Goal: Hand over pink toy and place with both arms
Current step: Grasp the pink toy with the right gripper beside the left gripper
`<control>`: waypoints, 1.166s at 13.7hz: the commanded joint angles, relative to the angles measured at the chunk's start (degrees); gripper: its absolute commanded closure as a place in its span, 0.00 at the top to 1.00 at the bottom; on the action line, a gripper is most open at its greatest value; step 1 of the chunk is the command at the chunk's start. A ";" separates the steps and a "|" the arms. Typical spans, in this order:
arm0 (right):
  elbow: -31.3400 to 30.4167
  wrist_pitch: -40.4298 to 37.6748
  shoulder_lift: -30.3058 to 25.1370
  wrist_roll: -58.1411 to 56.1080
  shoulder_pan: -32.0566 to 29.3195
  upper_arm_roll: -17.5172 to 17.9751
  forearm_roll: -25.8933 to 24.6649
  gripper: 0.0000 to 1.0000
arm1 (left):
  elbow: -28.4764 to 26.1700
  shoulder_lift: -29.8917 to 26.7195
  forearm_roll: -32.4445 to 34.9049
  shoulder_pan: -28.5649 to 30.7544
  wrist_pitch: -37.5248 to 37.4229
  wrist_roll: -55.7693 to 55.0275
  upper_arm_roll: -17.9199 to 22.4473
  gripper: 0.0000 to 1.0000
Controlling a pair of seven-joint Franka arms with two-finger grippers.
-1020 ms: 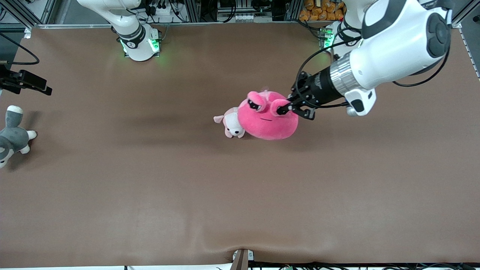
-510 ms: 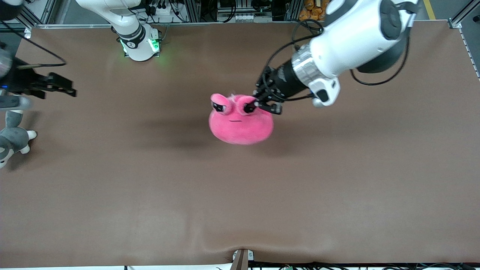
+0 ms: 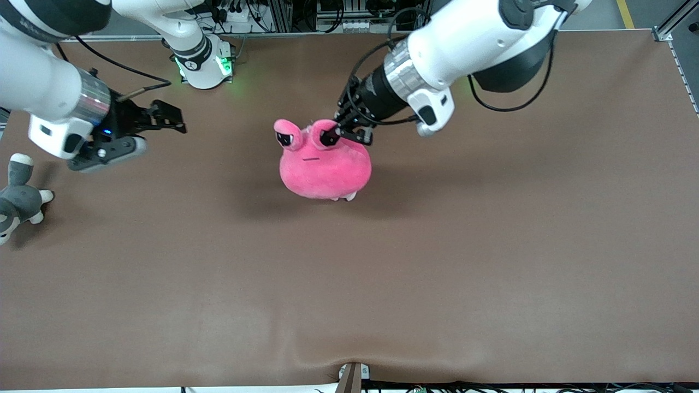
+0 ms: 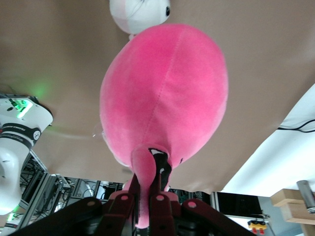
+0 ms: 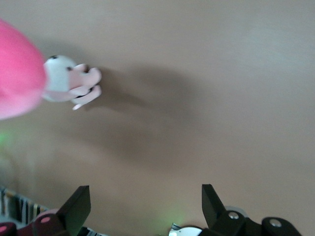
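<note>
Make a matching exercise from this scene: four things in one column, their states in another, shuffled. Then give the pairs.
Things
1. pink toy
2. left gripper
3. right gripper
4. grey-and-white plush

States
A. open, holding nothing
B. lying on the table at the right arm's end
C. hanging in the air by one eye stalk
D. shut on an eye stalk

Pairs: 1-C, 2-D, 3-A, 4-B

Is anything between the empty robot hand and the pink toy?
No, only bare brown table lies between the open right gripper and the pink toy, as the front view shows.
</note>
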 commanded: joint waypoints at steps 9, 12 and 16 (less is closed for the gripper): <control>3.01 5.52 -1.01 -14.63 11.98 -0.46 11.98 1.00 | 1.90 3.55 4.15 -5.51 6.00 -4.91 0.57 0.00; 2.21 8.96 -0.39 -13.75 14.80 -0.46 9.25 1.00 | 1.81 3.46 4.59 -5.60 6.00 -5.00 0.57 0.00; 2.04 9.05 0.40 -13.75 16.04 -0.37 5.29 1.00 | 1.81 2.93 4.76 -5.95 6.00 -5.09 0.13 0.00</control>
